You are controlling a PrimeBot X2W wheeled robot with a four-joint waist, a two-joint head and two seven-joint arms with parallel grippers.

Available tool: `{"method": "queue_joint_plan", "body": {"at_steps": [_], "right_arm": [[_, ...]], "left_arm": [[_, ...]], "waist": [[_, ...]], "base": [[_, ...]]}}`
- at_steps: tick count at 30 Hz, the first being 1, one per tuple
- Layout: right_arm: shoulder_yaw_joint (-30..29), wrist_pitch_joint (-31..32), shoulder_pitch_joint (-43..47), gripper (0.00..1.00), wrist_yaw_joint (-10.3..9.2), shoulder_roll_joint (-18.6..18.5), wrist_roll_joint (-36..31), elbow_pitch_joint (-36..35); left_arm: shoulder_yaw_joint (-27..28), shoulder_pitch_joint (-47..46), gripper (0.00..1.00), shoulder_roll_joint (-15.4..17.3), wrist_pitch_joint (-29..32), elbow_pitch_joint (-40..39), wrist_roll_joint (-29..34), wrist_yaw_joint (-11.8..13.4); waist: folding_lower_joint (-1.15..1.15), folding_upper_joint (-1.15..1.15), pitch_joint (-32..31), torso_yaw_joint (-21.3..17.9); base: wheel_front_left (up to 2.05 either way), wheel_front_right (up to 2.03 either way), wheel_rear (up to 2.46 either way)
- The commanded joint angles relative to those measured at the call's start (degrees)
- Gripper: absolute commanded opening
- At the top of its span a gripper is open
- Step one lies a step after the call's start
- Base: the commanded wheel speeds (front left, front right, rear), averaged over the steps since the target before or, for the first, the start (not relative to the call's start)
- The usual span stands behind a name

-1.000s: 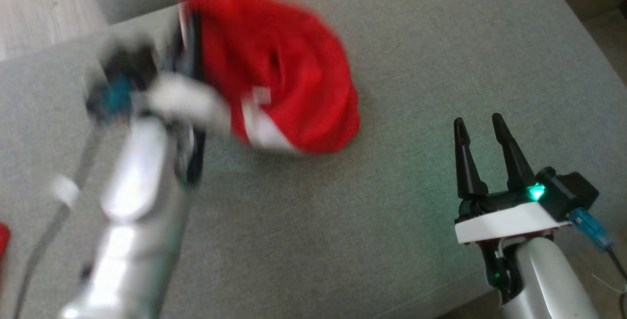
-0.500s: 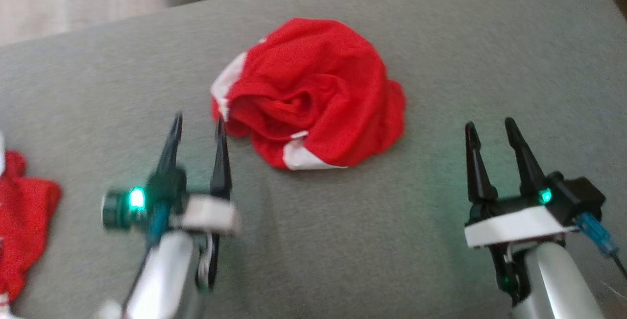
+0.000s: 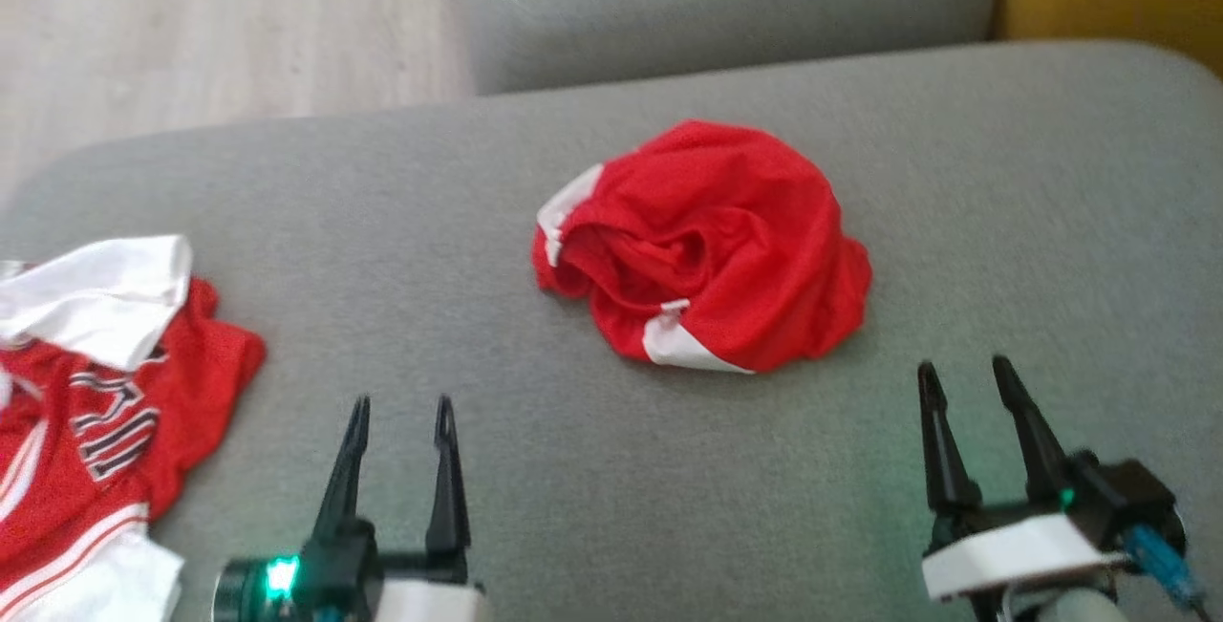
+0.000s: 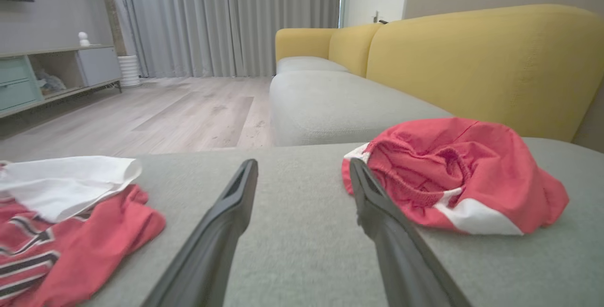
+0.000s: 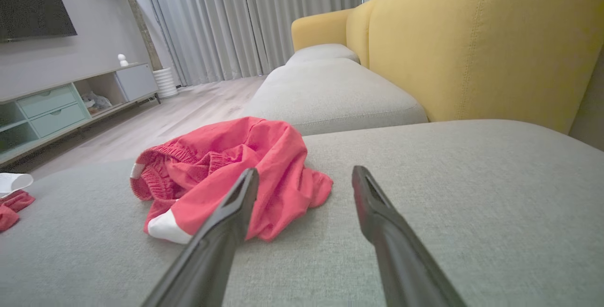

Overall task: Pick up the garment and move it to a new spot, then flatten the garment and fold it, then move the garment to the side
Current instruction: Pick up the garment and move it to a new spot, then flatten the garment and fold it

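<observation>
Presently | garment (image 3: 707,245) lay crumpled at cushion (image 3: 573,479) centre | left gripper (image 3: 402,404) stood parted, empty, near front edge | right gripper (image 3: 963,366) stood parted, empty, toward front-right corner

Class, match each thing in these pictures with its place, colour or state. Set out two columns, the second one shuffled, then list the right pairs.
Column one:
1. plain red garment
2. lettered jersey
3. left claw
4. sofa backrest

Column two:
A. yellow
B. open, holding nothing
C. crumpled in the middle of the grey cushion
D. at the cushion's left edge

Pairs: 1-C, 2-D, 3-B, 4-A
</observation>
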Motion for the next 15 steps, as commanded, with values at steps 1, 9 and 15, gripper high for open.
{"method": "queue_joint_plan", "body": {"at_steps": [1,9,15], "right_arm": [[0.95,-0.54,-0.54,1.00,-0.04,-0.19,0.57,-2.29],[3.01,-0.54,1.71,1.00,-0.04,-0.19,1.06,-1.76],[4.19,-0.54,1.97,1.00,-0.04,-0.19,1.16,-1.07]], "left_arm": [[1.68,-0.87,1.00,-0.05,-0.45,-1.86,0.82,0.70],[2.08,1.26,1.00,-0.05,-0.45,-1.62,1.24,2.00],[2.40,1.92,1.00,-0.06,-0.45,-1.64,1.52,1.95]], "waist": [[0.02,0.00,-2.16,2.01],[0.02,0.00,-3.97,3.14],[0.02,0.00,-4.48,3.75]], "base": [[0.00,0.00,0.00],[0.00,0.00,0.00],[0.00,0.00,0.00]]}}
